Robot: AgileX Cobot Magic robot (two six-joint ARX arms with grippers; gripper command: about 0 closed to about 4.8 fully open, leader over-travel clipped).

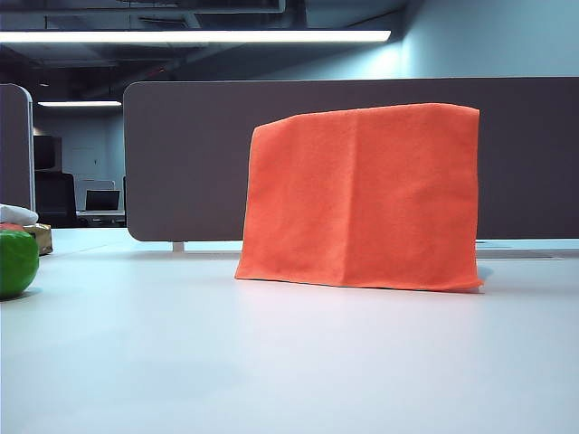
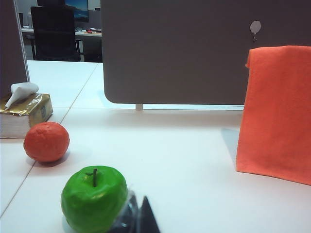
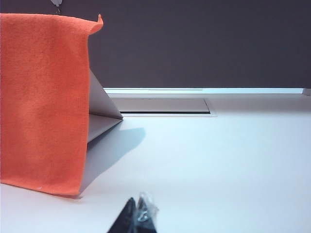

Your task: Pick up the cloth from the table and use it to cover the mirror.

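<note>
The orange cloth (image 1: 362,194) hangs upright on the white table (image 1: 271,362), draped over the mirror so that the glass is hidden. The left wrist view shows one side of the cloth (image 2: 277,111), and the right wrist view shows the other side (image 3: 43,97). Behind the cloth's edge there, a grey slanted support (image 3: 99,99) rests on the table. My left gripper (image 2: 138,204) sits low, shut and empty, right beside a green apple (image 2: 92,199). My right gripper (image 3: 137,199) is shut with nothing in it, a short way from the cloth's lower corner. Neither gripper shows in the exterior view.
A grey partition panel (image 1: 190,163) stands behind the cloth. At the left are the green apple (image 1: 16,262), an orange fruit (image 2: 46,141) and a gold tissue box (image 2: 26,111). A flat cable cover (image 3: 160,106) lies in the table by the partition.
</note>
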